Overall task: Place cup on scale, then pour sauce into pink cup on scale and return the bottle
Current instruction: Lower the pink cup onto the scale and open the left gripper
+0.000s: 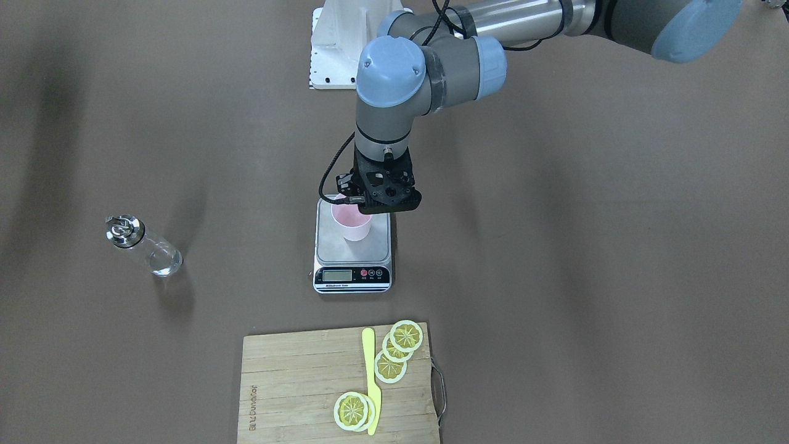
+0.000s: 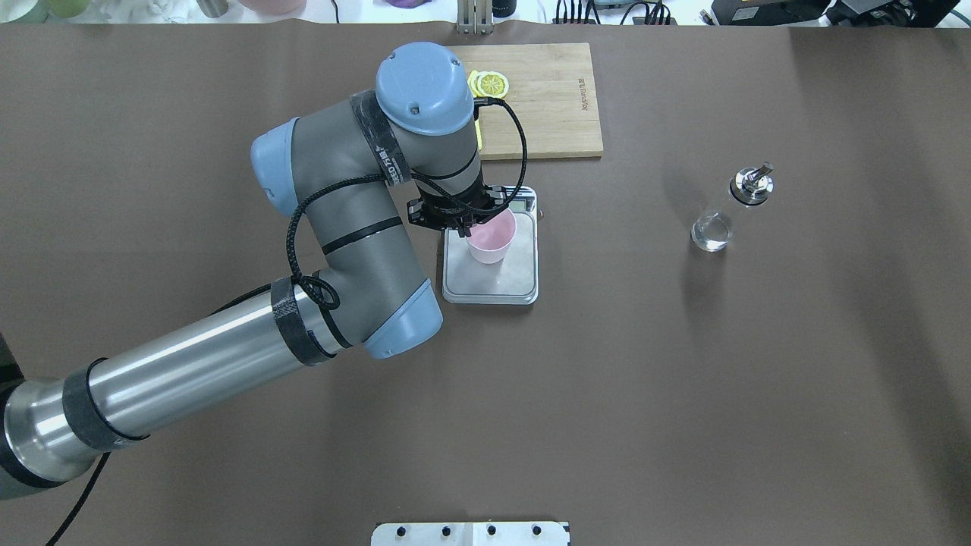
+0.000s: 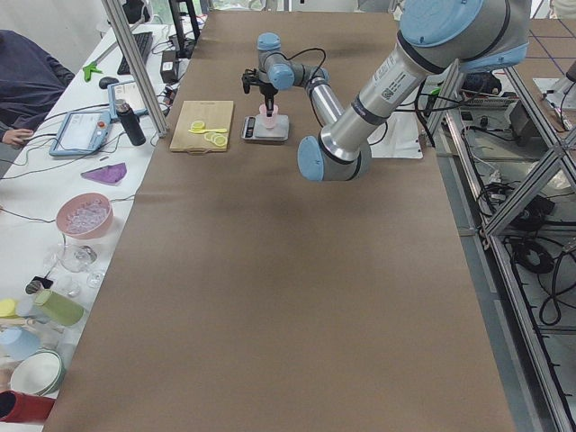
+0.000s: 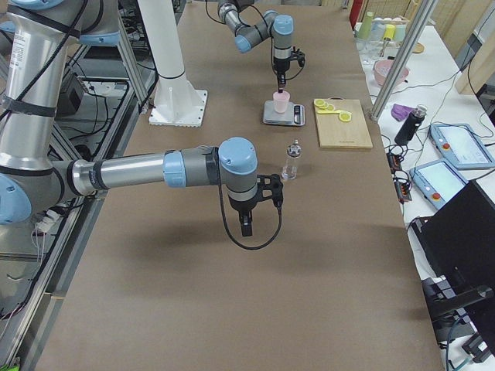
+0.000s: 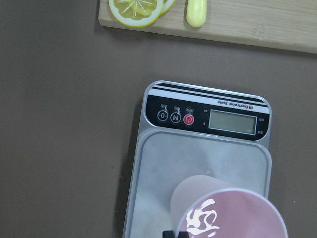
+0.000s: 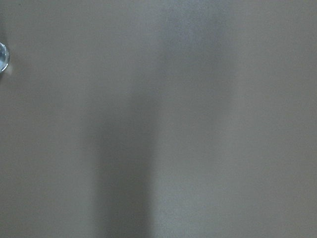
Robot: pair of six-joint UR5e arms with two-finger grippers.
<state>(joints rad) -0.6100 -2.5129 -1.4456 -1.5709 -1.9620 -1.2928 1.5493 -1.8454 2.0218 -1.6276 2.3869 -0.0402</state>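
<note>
Hovering at the rim of the cup (image 1: 352,223), the left end effector (image 2: 465,226) is clenched. The cup stands upright on the scale (image 1: 333,248). The right end effector (image 4: 246,224) hangs over bare table (image 1: 555,277), and its grip state cannot be told. The bottle (image 1: 148,246) stands well apart, untouched. Judgement: placement is effectively done; pouring and bottle return are outstanding. Count: one cup, one scale, one bottle, one cutting board (image 1: 296,382), one yellow knife (image 1: 372,382), five lemon slices (image 1: 407,335).
</note>
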